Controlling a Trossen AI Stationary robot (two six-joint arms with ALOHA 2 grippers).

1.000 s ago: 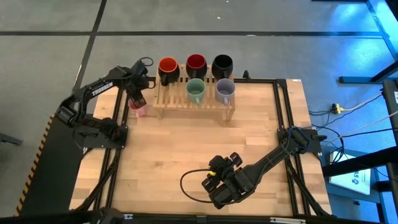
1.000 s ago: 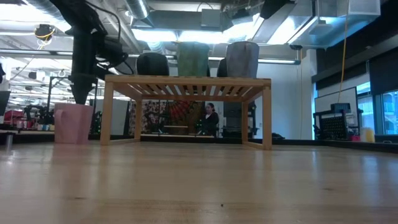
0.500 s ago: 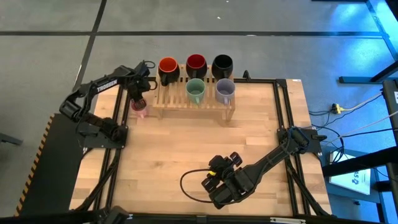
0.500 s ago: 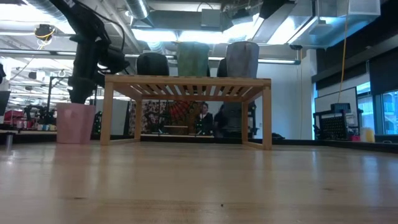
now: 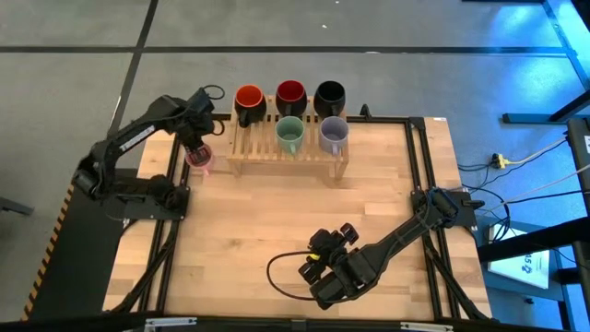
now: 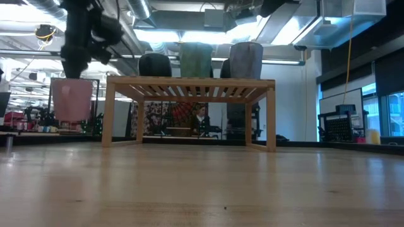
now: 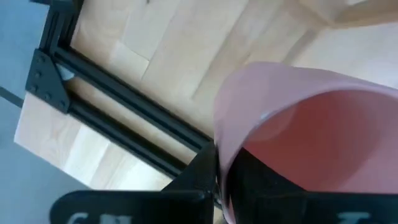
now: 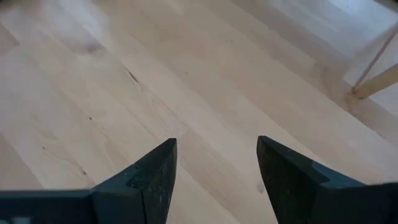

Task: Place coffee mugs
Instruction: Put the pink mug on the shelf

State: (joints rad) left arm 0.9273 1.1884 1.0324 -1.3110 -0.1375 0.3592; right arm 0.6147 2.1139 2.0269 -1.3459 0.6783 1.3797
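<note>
The left gripper (image 5: 196, 148) hung just off the left end of the wooden rack (image 5: 288, 159), its fingers pinched on the rim of the pink mug (image 6: 72, 99). In the low view that mug hung clear of the table (image 5: 277, 231), its rim about level with the rack's top.

To the right of the gripper, 5 mugs already sat on the rack. The orange mug (image 5: 248, 98), the dark red mug (image 5: 290, 93) and the black mug (image 5: 329, 94) filled the far row. The green mug (image 5: 289, 135) and the lavender mug (image 5: 333, 134) stood in the near row, leaving a bare slot at its left end, the one closest to the gripper.

By the look of it, 5 of 6 were placed and only the pink one remained, needing to be carried across and set down there.

Further right, well apart, the right gripper (image 8: 214, 171) waited high over the table's near edge, fingers half open and empty.
</note>
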